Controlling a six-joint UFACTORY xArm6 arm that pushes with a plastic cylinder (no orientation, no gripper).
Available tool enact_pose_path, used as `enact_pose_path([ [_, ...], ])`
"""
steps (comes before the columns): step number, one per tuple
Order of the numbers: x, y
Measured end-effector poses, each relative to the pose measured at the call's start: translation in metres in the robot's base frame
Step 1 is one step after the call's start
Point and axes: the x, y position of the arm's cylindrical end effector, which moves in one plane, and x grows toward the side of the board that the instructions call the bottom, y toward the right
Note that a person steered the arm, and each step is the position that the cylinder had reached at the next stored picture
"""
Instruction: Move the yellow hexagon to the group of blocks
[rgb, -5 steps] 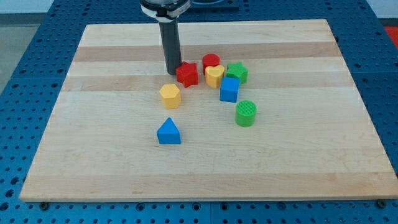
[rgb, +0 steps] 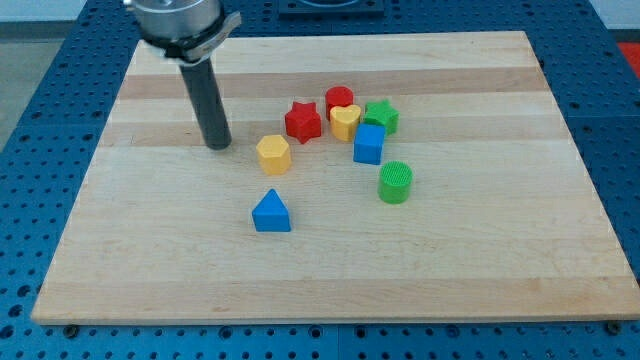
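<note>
The yellow hexagon (rgb: 273, 154) lies on the wooden board (rgb: 150, 250) a little left of centre, just below and left of the red star (rgb: 302, 121). The group to its right holds the red star, a red cylinder (rgb: 339, 100), a yellow heart (rgb: 345, 122), a green star (rgb: 380, 117) and a blue cube (rgb: 369, 144). My tip (rgb: 217, 145) rests on the board to the left of the yellow hexagon, with a clear gap between them. It touches no block.
A green cylinder (rgb: 395, 182) stands below the blue cube. A blue triangular block (rgb: 271, 212) lies below the yellow hexagon. A blue perforated table (rgb: 40, 120) surrounds the board.
My tip has moved left and slightly down, away from the red star's left side to a spot left of the yellow hexagon. The red star has shifted and turned slightly; the other blocks have not moved.
</note>
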Motion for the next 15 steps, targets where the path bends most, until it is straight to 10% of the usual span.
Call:
enact_pose_path([
  [15,0.029,0.137],
])
